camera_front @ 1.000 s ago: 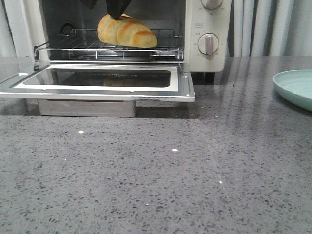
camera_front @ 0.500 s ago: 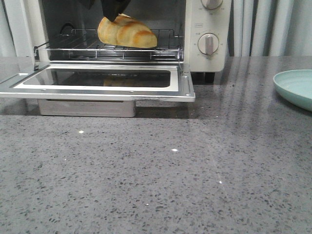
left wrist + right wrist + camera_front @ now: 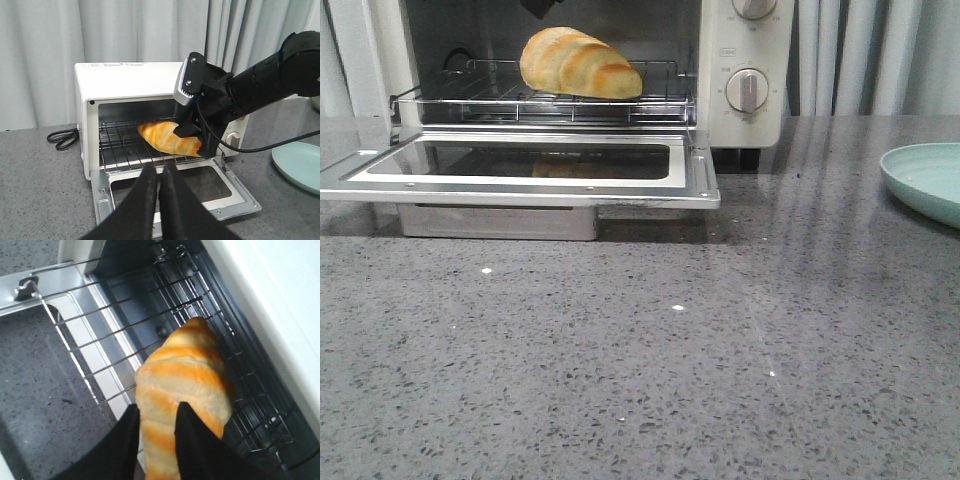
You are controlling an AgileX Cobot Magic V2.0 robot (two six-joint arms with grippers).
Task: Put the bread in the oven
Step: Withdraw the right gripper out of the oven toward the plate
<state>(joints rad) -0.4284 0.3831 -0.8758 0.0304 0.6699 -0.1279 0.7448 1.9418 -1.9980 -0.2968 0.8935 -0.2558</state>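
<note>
The bread (image 3: 578,63) lies on the wire rack (image 3: 540,100) inside the cream-white oven (image 3: 760,60), whose door (image 3: 520,185) hangs open and flat. It also shows in the left wrist view (image 3: 167,137) and the right wrist view (image 3: 185,375). My right gripper (image 3: 157,407) is open, its fingers apart on either side of the bread's near end. In the front view only a black tip (image 3: 533,8) shows above the bread. My left gripper (image 3: 160,167) is shut and empty, hovering in front of the open door.
A pale green plate (image 3: 930,180) sits at the table's right edge. A black power cord (image 3: 62,140) lies coiled left of the oven. Curtains hang behind. The right arm (image 3: 270,80) reaches across the oven's front.
My right gripper has risen almost out of the front view's top. The bread stays lying on the rack.
</note>
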